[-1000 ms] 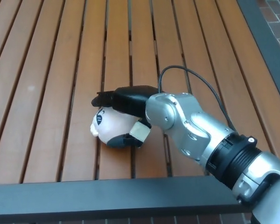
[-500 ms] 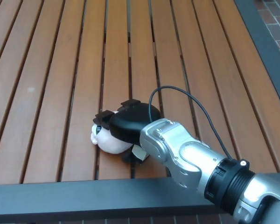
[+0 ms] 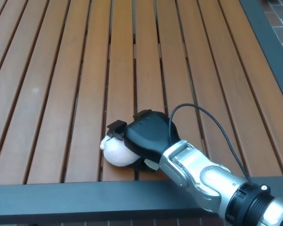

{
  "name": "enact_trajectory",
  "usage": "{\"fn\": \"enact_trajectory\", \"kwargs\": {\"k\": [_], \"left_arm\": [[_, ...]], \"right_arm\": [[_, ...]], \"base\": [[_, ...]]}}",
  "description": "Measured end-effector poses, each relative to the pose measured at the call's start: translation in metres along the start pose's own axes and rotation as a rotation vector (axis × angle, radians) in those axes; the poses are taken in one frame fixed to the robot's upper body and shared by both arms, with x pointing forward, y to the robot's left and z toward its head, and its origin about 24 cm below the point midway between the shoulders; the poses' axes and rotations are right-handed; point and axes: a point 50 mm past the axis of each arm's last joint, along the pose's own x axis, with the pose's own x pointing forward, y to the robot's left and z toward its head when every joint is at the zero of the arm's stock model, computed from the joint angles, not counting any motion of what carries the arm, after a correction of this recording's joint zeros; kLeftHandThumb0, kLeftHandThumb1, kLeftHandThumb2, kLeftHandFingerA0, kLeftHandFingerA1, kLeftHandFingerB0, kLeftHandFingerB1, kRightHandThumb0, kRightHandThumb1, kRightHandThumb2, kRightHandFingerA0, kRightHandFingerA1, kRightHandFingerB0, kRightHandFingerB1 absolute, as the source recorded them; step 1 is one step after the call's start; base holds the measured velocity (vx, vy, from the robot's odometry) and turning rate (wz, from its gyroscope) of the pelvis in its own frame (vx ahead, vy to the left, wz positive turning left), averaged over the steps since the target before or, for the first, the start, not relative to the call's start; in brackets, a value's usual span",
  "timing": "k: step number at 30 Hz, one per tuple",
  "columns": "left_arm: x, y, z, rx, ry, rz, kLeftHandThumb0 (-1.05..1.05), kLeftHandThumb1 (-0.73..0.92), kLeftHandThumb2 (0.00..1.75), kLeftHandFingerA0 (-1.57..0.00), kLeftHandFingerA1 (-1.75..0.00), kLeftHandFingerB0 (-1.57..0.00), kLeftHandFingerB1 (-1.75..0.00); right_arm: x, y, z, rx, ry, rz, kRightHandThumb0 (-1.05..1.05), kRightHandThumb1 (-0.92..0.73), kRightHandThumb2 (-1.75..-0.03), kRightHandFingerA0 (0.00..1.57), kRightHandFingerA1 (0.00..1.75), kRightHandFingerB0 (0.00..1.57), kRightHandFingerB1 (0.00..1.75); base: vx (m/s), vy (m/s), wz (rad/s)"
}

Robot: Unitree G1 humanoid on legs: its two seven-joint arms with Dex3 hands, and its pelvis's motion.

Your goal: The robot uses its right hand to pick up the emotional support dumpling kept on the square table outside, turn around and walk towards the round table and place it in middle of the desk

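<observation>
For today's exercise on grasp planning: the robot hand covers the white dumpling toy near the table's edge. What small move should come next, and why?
Probably lift straight up a little. The right robot hand is wrapped over the dumpling toy, which seems to rest on the slatted wooden table beside its dark frame; a short lift would test the grip.

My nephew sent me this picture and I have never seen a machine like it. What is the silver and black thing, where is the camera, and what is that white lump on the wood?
The camera sits on a humanoid robot's head and looks down, so you see its own right arm coming in from the lower right: silver joints with a black cable looped above. The black part at the end is the robot hand, a thumb and two thick fingers. It is wrapped over the white lump, a small soft toy dumpling, and appears to grip it. The dumpling lies near the dark front edge of a wooden slatted table. The left hand is out of the picture.
</observation>
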Motion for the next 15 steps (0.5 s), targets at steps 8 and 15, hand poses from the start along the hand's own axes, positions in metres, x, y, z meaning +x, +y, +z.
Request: {"fn": "enact_trajectory", "kwargs": {"k": [8,15], "left_arm": [[0.000,0.000,-0.001,0.001,0.003,-0.001,-0.11,0.49,0.90,-0.95,-1.13,-0.89,-0.79],[-0.001,0.000,-0.005,0.005,0.012,-0.001,-0.08,0.44,0.97,-0.94,-1.10,-0.87,-0.82]], "right_arm": [[-0.018,0.002,-0.011,0.061,-0.014,-0.163,-0.17,-0.63,-0.98,0.91,1.56,0.73,1.39],[-0.048,-0.015,-0.036,0.168,-0.006,-0.354,-0.16,-0.59,-1.04,0.95,1.57,0.82,1.34]], "base": [[0.00,0.000,0.00],[0.00,0.000,0.00]]}}
